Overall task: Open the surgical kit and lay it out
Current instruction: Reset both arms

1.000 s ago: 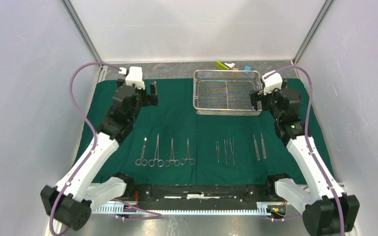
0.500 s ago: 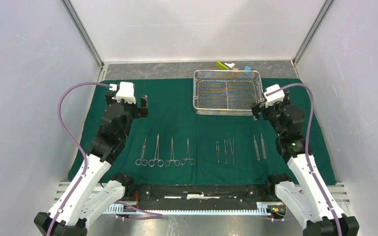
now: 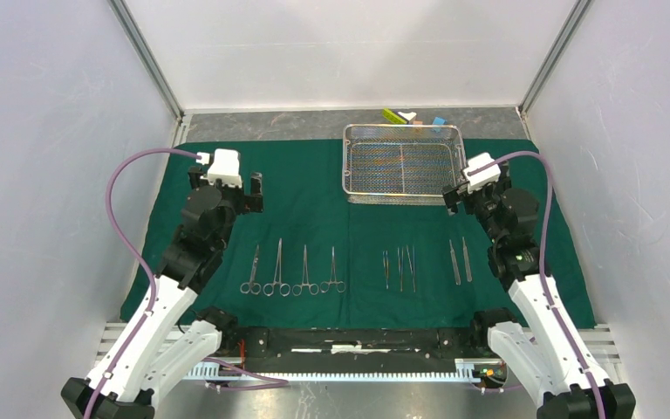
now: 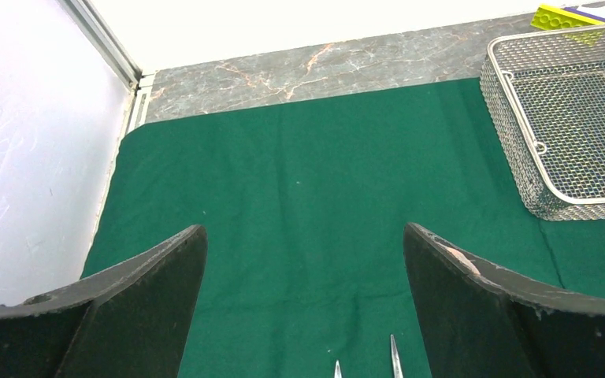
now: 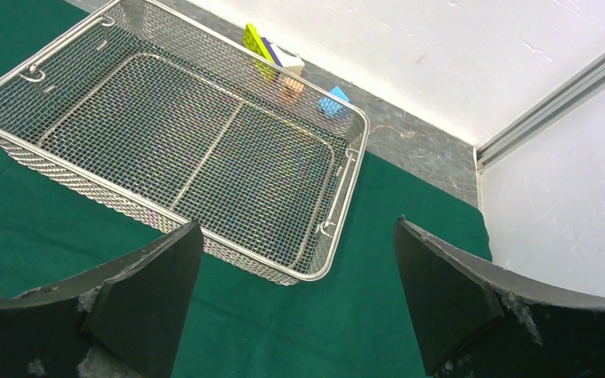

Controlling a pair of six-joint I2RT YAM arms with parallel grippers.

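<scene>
Closest to the arm bases, on the front part of the dark green cloth (image 3: pixel 314 214), spread flat over the table (image 3: pixel 262 125): four ring-handled clamps (image 3: pixel 292 272) side by side left of centre, rings toward the bases, tips pointing away. To their right, set apart by a gap, a close group of slim tweezers (image 3: pixel 399 267). Further right again, two more steel pieces (image 3: pixel 460 260), too small to identify. All lying lengthwise and roughly parallel.

Farther in, over bare cloth on the left side: left gripper (image 4: pixel 306 230), fingers spread wide, nothing between them. Only two steel tips showing at the bottom edge of its wrist view.

Across on the right, at about the same depth: right gripper (image 5: pixel 297 224), jaws likewise wide apart and holding nothing, hanging just short of the near right corner of the tray.

Beyond both: silver wire-mesh tray (image 3: pixel 346 170), standing on the far part of the cloth, right of centre, long side across the table.

Behind the tray, off the cloth on bare grey marbled surface: yellow-green block (image 5: pixel 254 41), brown block (image 5: pixel 290 87) and blue block (image 5: pixel 332 102), near one another and close to the white back wall (image 3: pixel 349 52).
</scene>
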